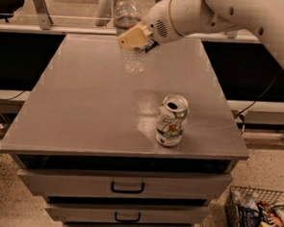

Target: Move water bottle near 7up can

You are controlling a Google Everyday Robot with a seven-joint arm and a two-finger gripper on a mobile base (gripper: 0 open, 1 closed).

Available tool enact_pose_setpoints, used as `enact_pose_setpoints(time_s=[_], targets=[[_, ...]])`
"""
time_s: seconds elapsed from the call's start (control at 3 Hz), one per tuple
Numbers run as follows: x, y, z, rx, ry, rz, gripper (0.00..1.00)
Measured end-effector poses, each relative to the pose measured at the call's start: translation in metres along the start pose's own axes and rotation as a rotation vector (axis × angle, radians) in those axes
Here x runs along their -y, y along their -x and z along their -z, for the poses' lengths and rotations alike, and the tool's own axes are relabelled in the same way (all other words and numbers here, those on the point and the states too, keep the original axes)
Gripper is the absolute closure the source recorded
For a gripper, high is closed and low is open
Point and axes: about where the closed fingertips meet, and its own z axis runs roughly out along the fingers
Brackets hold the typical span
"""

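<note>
The water bottle (128, 23) is clear ribbed plastic with a white cap and a label band. It hangs upright above the far middle of the grey cabinet top (84, 107). My gripper (133, 38) is shut on the bottle's middle; a tan finger pad (133, 37) covers its front. The white arm comes in from the upper right. The 7up can (172, 120), dented, white and green with a silver top and dark hole, stands near the front right of the cabinet top, well in front of and to the right of the bottle.
A small dark flat packet (151, 45) lies at the far edge, mostly behind my gripper. The cabinet has drawers (128, 186) below. A wire basket (258, 216) of packets sits on the floor at lower right. A metal bracket (40, 3) stands at far left.
</note>
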Motion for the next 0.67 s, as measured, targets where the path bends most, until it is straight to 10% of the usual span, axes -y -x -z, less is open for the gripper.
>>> enact_pose_setpoints(time_s=[0.67], targets=[[0.021, -0.043, 0.073, -0.004, -0.015, -0.043, 1.0]])
